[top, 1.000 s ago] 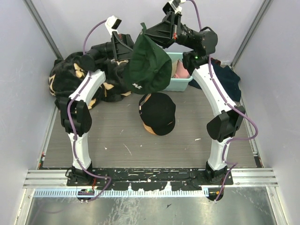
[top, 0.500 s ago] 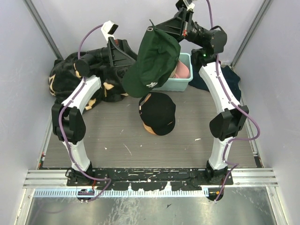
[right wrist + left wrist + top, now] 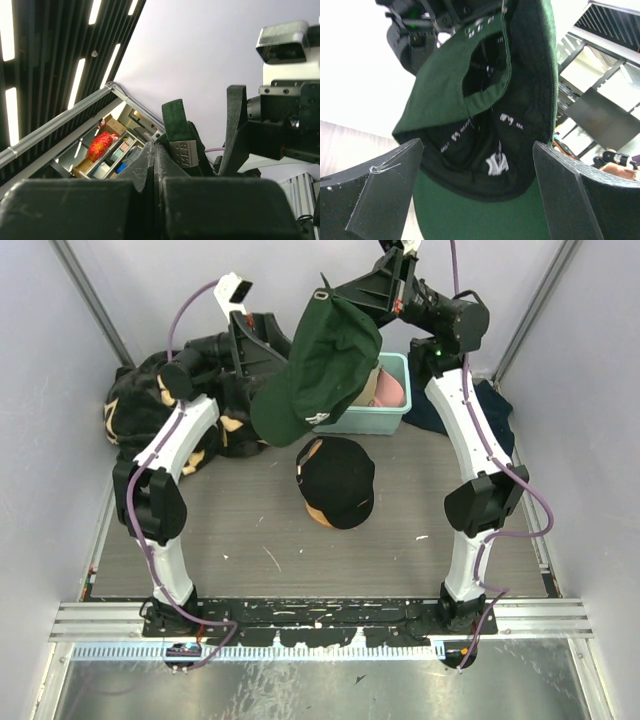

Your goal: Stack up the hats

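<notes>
Right gripper (image 3: 156,150) is clenched on the back strap of the dark green hat (image 3: 325,355). A grey tag (image 3: 182,152) on that strap is stamped "MLB".

The hat is hung in mid-air, strap up and brim down, in front of the teal bin (image 3: 360,422). A small white logo is seen on the crown just above the brim; it is not readable.

Left gripper (image 3: 476,150) is released, jaws spread wide, with the hat's inside framed between them. Contact cannot be judged. A white emblem and white tape print are seen inside, with only "MA" legible.

On the table (image 3: 230,540) below, the black hat (image 3: 338,478) is set over the tan hat (image 3: 320,513). The pink hat (image 3: 391,390) is in the bin. A black blanket (image 3: 135,405) is bunched far left and a navy cloth (image 3: 490,405) far right.
</notes>
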### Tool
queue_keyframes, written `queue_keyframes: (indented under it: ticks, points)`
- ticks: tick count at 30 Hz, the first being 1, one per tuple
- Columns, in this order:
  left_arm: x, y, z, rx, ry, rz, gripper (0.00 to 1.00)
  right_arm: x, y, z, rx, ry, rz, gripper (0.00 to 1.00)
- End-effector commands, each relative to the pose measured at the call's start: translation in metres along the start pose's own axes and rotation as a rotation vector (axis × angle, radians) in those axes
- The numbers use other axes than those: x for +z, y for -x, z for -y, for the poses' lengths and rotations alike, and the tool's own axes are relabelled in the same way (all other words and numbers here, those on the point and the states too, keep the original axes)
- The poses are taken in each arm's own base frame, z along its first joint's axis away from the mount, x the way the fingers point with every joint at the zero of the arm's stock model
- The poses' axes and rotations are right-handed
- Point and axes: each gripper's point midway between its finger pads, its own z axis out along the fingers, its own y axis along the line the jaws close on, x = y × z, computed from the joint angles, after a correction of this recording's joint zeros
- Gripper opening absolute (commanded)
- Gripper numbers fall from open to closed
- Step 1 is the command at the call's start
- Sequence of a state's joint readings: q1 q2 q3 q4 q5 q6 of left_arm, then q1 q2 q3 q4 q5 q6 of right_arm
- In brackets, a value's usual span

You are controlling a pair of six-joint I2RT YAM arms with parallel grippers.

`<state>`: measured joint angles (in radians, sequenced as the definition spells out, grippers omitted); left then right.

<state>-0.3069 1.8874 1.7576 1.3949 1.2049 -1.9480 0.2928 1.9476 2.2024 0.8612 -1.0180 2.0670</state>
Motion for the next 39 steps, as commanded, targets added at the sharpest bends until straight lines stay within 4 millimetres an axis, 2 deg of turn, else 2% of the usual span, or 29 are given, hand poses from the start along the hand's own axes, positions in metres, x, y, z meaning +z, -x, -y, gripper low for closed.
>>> queue_keyframes:
  ticks: [1,4,9,14,23,28,35,39]
  points:
    - [0.0,0.031,0.005,0.073,-0.054,0.058,0.99,0.006,-0.01,-0.057,0.18,0.07,-0.016,0.01]
    - [0.001,0.041,-0.005,0.084,-0.076,0.091,0.99,0.006,-0.012,-0.062,0.177,0.072,-0.017,0.01]
    - [-0.004,0.041,-0.024,0.067,-0.056,0.084,0.99,0.009,-0.014,-0.073,0.167,0.069,-0.021,0.01]
    - [-0.015,0.053,-0.028,0.094,-0.049,0.121,0.99,0.01,-0.014,-0.077,0.161,0.064,-0.016,0.01]
    - [-0.012,0.046,-0.026,0.108,-0.037,0.081,0.99,0.012,-0.013,-0.076,0.156,0.047,-0.008,0.01]
    - [-0.012,0.042,-0.038,0.07,-0.033,0.078,0.99,0.012,-0.012,-0.076,0.154,0.042,-0.009,0.01]
    - [0.003,0.032,-0.01,0.098,-0.059,0.04,1.0,0.012,-0.011,-0.072,0.153,0.037,-0.01,0.01]
    - [0.015,0.015,0.003,0.099,-0.072,-0.014,0.99,0.011,-0.009,-0.069,0.155,0.035,-0.007,0.01]
